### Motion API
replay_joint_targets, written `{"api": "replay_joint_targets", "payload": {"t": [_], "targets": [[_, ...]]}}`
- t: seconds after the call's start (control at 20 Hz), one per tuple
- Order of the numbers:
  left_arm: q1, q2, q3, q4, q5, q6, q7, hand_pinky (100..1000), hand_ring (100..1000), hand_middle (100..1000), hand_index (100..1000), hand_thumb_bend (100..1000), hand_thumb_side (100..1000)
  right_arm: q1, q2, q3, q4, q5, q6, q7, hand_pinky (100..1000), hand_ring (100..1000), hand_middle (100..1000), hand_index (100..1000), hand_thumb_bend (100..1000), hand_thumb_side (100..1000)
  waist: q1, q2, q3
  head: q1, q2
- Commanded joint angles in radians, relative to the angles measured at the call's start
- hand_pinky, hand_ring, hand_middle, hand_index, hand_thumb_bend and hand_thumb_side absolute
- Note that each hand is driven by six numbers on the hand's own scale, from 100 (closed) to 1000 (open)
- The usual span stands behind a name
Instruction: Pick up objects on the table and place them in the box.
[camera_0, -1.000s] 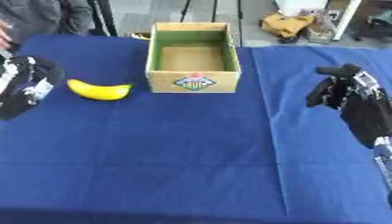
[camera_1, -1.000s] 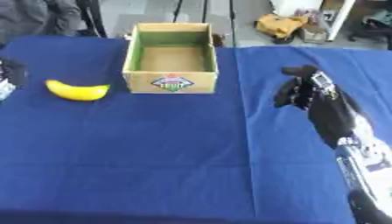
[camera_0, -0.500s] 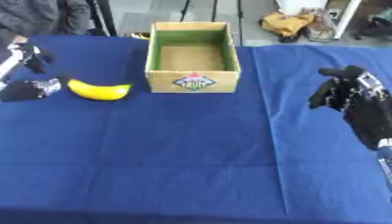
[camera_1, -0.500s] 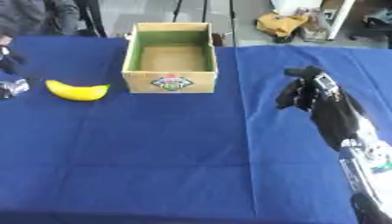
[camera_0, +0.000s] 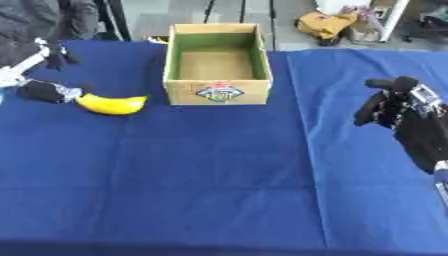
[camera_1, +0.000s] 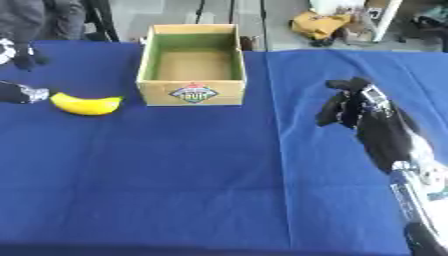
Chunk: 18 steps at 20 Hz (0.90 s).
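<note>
Banana (camera_0: 111, 104) lies on blue table (camera_0: 210, 175) at nine o'clock of the open box (camera_0: 217, 65). Left hand (camera_0: 44, 90) beside it, fingers spread. Right hand (camera_1: 346, 105) at three o'clock, fingers curled, empty.

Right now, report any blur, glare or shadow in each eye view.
Left eye view: even light, no glare; left hand smeared by blur beside the banana. Right eye view: box casts only a faint shadow; right hand soft-edged.

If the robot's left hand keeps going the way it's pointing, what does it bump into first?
Probably the banana. The left hand sits just left of the banana's end, a fingertip aimed at it, nothing between. Whether they already touch is unclear.
</note>
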Motion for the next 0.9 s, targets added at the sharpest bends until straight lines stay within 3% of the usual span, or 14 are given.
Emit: {"api": "replay_joint_targets", "payload": {"t": [0.05,0.5,0.9], "targets": [[-0.043,-0.001,-0.012,0.036,-0.055,-0.028,-0.011,649,608,634,742,452,474,-0.018,-0.019,-0.002,-0.014,-0.005,-0.003,0.006,594,587,515,820,100,900,0.004,-0.01,-0.003,0.008,0.005],[-0.055,-0.034,-0.036,0.078,-0.148,-0.05,-0.101,652,601,617,739,407,446,-0.019,-0.018,-0.001,-0.014,-0.006,-0.002,0.008,595,588,515,821,100,900,0.004,-0.011,-0.007,0.015,0.005],[-0.049,-0.047,-0.032,0.097,-0.186,-0.046,-0.059,655,604,620,736,374,416,-0.023,-0.017,0.002,-0.014,-0.005,-0.002,0.012,595,588,515,822,100,902,0.005,-0.007,-0.014,0.021,0.005]]}}
